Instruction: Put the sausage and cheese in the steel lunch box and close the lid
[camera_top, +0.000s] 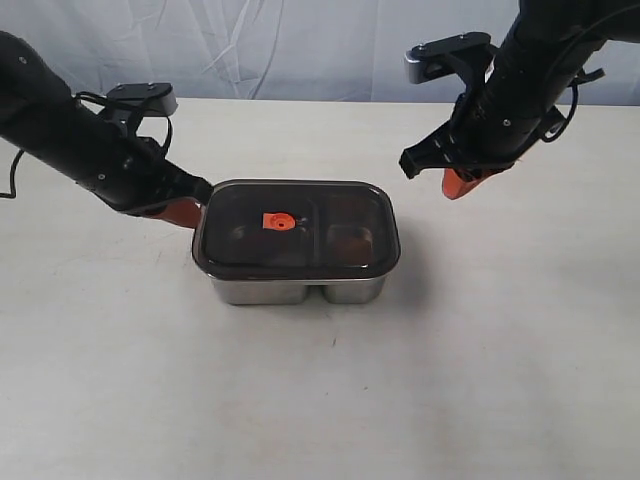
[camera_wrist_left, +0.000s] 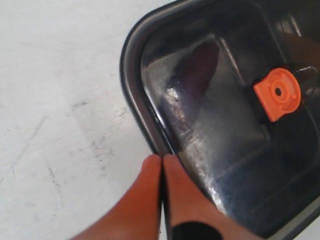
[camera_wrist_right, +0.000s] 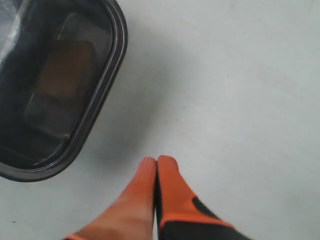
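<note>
The steel lunch box (camera_top: 300, 290) stands mid-table with the dark translucent lid (camera_top: 295, 228) lying on top, its orange valve (camera_top: 278, 222) near the centre. Through the lid the dark-red sausage (camera_wrist_left: 197, 70) shows dimly in the larger compartment, and the cheese (camera_wrist_right: 65, 67) shows as a brownish block in the smaller one. My left gripper (camera_wrist_left: 162, 159) is shut and empty, its tips at the lid's left rim (camera_wrist_left: 150, 135). My right gripper (camera_wrist_right: 157, 161) is shut and empty, raised above the bare table to the right of the box.
The white table (camera_top: 500, 350) spreads around the box. A pale wrinkled backdrop (camera_top: 300, 40) hangs behind the far edge. Both dark arms reach in from the upper corners.
</note>
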